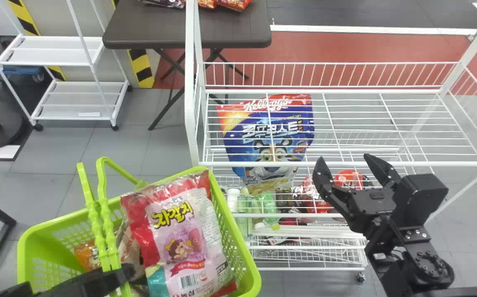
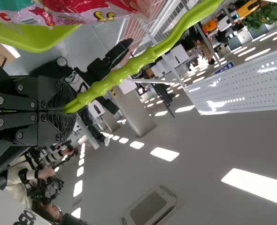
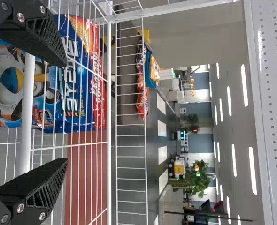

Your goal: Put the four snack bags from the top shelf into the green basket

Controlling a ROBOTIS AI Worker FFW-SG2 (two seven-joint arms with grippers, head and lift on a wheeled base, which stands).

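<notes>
Head view: the left gripper (image 1: 128, 272) is clamping the handles (image 1: 103, 225) of the green basket (image 1: 238, 235); the right gripper (image 1: 344, 161) is hanging wide open, holding nothing, beside the white rack (image 1: 345, 164). Beyond, a brown table (image 1: 151, 31) is standing. In the basket, a pink snack bag (image 1: 189, 243) is lying face up, its long axis running away and leftward.
</notes>
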